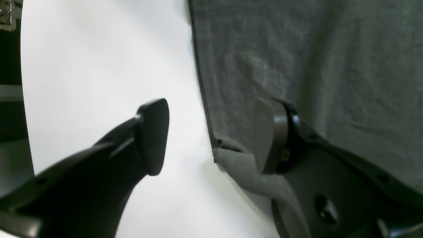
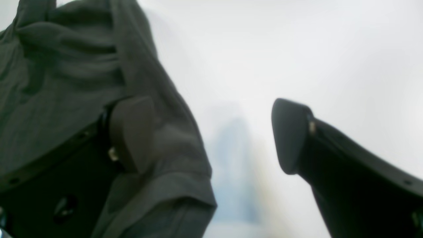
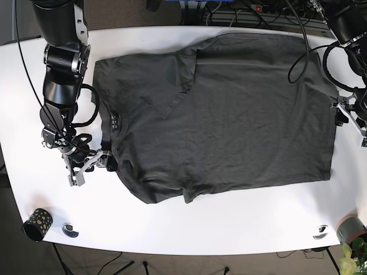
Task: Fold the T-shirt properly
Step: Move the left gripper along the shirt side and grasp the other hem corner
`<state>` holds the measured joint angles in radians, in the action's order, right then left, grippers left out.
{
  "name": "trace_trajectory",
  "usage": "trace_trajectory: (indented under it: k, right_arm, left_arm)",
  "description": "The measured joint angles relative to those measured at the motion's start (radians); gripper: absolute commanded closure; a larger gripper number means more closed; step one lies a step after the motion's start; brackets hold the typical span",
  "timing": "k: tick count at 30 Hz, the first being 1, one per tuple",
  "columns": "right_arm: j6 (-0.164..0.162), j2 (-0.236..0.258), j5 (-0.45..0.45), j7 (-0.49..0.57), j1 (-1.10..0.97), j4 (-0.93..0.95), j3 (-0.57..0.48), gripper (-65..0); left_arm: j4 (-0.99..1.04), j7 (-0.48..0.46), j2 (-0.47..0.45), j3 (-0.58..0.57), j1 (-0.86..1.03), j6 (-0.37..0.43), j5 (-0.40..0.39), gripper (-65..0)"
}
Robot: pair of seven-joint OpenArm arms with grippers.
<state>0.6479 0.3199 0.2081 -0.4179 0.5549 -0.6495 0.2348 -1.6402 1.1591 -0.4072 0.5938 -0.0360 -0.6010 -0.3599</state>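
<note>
Left jaws: the left gripper (image 1: 211, 135) is partly open, one finger (image 1: 153, 135) over bare table, the other finger (image 1: 269, 135) over the shirt's edge; nothing is clamped between them.
Right jaws: the right gripper (image 2: 211, 135) is spread wide; one finger (image 2: 132, 132) hovers over the bunched cloth, the other finger (image 2: 289, 135) stands over bare table; the gap between them holds nothing.
T-shirt: the dark grey T-shirt (image 3: 229, 114) lies spread over the middle of the white table (image 3: 189, 223), collar and label toward the left, hem toward the right. One sleeve is folded in over the body on the far side; the near-left corner is rumpled.
Left arm: at the right edge of the base view, its gripper (image 3: 344, 112) just beside the shirt's hem edge.
Right arm: at the left of the base view, its gripper (image 3: 92, 163) at the shirt's near-left edge, by the rumpled sleeve (image 2: 158, 185).
Cloth edge, left wrist view: the hem (image 1: 201, 82) runs from far to near, with a small turned-up fold near the finger.
Other things: a dark speckled cup (image 3: 37, 223) near the table's near-left corner, a small round thing (image 3: 70, 230) beside it, another small round thing (image 3: 321, 232) near the near-right corner, and cables (image 3: 258, 14) beyond the far edge.
</note>
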Motion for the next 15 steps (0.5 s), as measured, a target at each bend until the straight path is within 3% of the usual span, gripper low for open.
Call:
trace_trajectory:
  k: [10, 15]
  right_arm:
    - [0.009, -0.010, 0.005, 0.018, -0.014, 0.036, -0.001, -52.6]
    - [0.010, -0.039, 0.006, 0.028, -0.014, 0.035, 0.000, -52.5]
  left_arm:
    - [0.000, 0.000, 0.000, 0.000, 0.008, -0.001, 0.001, -36.8]
    - [0.000, 0.000, 0.000, 0.000, 0.014, -0.002, 0.001, -36.8]
